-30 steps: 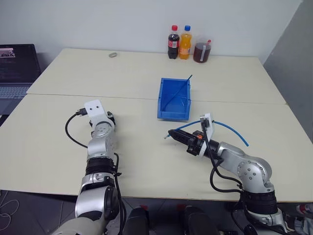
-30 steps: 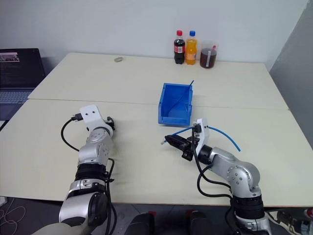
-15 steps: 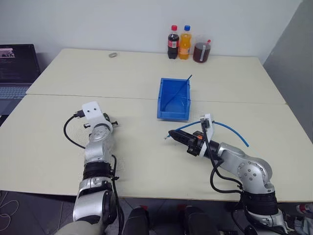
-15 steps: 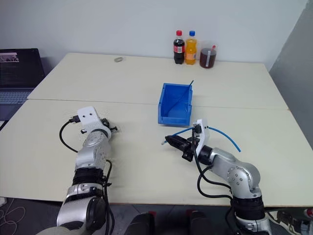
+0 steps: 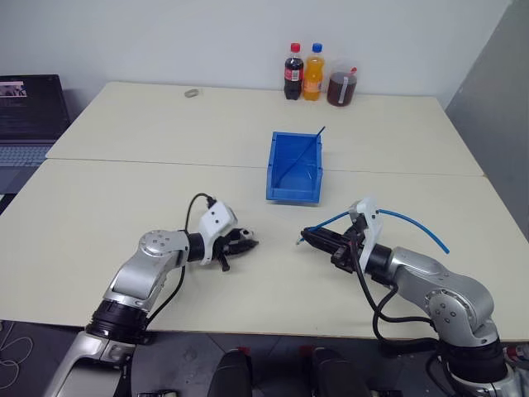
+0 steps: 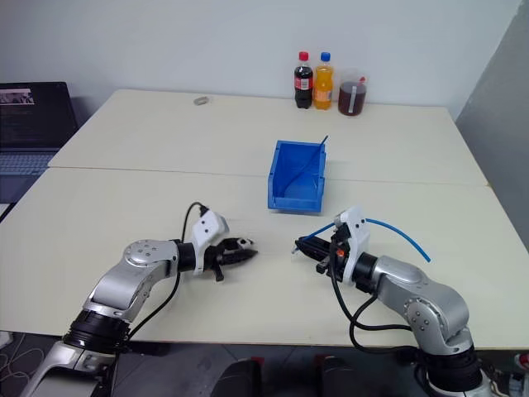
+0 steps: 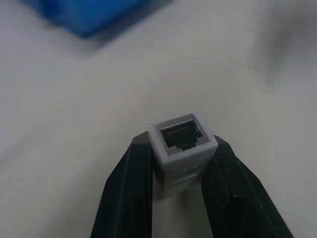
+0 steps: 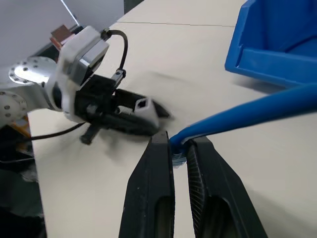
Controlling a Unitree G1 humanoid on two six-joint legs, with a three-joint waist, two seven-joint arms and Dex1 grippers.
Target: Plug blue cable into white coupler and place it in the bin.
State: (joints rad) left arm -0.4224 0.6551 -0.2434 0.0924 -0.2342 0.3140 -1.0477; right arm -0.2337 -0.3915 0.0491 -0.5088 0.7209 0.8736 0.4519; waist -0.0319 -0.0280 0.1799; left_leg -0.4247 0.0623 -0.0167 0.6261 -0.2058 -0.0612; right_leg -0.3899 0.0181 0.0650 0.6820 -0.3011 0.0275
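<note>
White plastic fills the left gripper (image 7: 181,171): its black fingers (image 7: 126,198) clamp the white coupler (image 7: 182,144), socket face pointing up toward the wrist camera. The right gripper (image 8: 179,146) is closed on the blue cable (image 8: 247,115) near its plug end, the cord arching back over that wrist. The two sets of tips face each other, apart. Beyond them both on the table (image 5: 124,198) sits the bin (image 5: 294,169).

No text, brand or number can be read anywhere. The two bottles (image 5: 302,72) carry labels too small to make out. The laptop (image 5: 29,107) screen stays illegible.
</note>
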